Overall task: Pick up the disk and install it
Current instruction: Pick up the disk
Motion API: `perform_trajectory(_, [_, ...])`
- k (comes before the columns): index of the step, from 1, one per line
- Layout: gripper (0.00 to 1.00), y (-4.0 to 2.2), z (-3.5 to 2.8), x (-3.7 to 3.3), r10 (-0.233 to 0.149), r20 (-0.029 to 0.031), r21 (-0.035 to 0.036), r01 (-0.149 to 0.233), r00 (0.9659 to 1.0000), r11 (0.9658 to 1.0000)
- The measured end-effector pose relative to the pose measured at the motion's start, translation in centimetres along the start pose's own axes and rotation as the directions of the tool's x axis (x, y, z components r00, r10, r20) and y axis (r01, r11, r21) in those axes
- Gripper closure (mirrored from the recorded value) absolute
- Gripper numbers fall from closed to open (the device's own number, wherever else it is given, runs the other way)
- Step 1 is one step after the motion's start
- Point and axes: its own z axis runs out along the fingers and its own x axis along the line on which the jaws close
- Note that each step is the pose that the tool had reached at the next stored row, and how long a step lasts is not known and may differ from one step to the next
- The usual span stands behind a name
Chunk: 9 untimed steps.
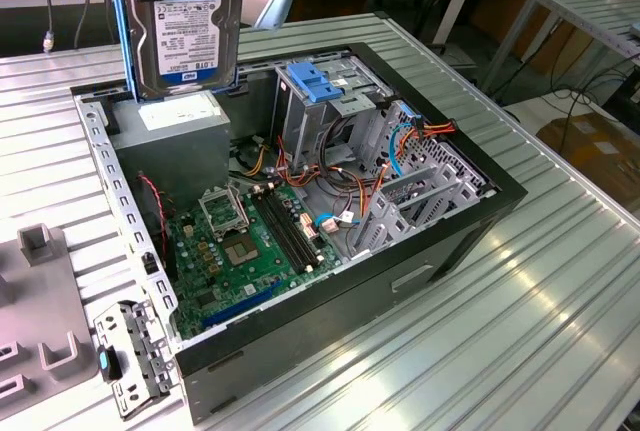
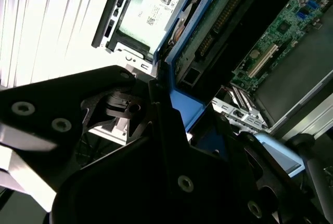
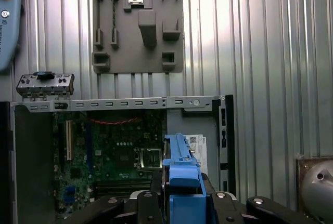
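While hovering over a corner of the open black metal computer case [image 1: 455, 241], the gripper [image 3: 183, 204] is clamping the dark-grey, blue-railed disk [image 1: 188, 26] upright.

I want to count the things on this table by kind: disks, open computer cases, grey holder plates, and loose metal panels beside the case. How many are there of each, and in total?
disk: 1
open computer case: 1
grey holder plate: 1
loose metal panel: 1
Total: 4
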Motion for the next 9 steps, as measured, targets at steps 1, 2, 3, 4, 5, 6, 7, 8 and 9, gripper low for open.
perform_trajectory(1, [0.63, -0.04, 0.02, 0.02, 0.000, -0.0004, 0.0003, 0.000, 1.0000, 1.0000])
perform_trajectory(2, [0.63, -0.06, 0.03, 0.06, 0.000, -0.0006, 0.0004, 0.000, 1.0000, 1.0000])
perform_trajectory(3, [0.63, -0.09, 0.06, 0.17, 0.000, -0.0007, 0.0007, 0.000, 1.0000, 1.0000])
perform_trajectory(4, [0.63, -0.11, 0.09, 0.30, 0.000, -0.0010, 0.0009, 0.000, 1.0000, 1.0000])
perform_trajectory(5, [0.63, -0.14, 0.13, 0.52, 0.000, -0.0012, 0.0016, 0.000, 1.0000, 1.0000])
perform_trajectory(6, [0.63, -0.18, 0.17, 0.70, 0.000, -0.0013, 0.0025, 0.000, 1.0000, 1.0000])
perform_trajectory(7, [0.63, -0.22, 0.21, 0.95, 0.000, -0.0015, 0.0060, 0.000, 1.0000, 1.0000])
perform_trajectory(8, [0.63, -0.24, 0.24, 1.05, 0.000, -0.0018, 0.0100, 0.000, 1.0000, 0.9999])
perform_trajectory(9, [0.63, -0.27, 0.28, 1.15, 0.000, -0.0017, 0.0151, 0.000, 1.0000, 0.9999])
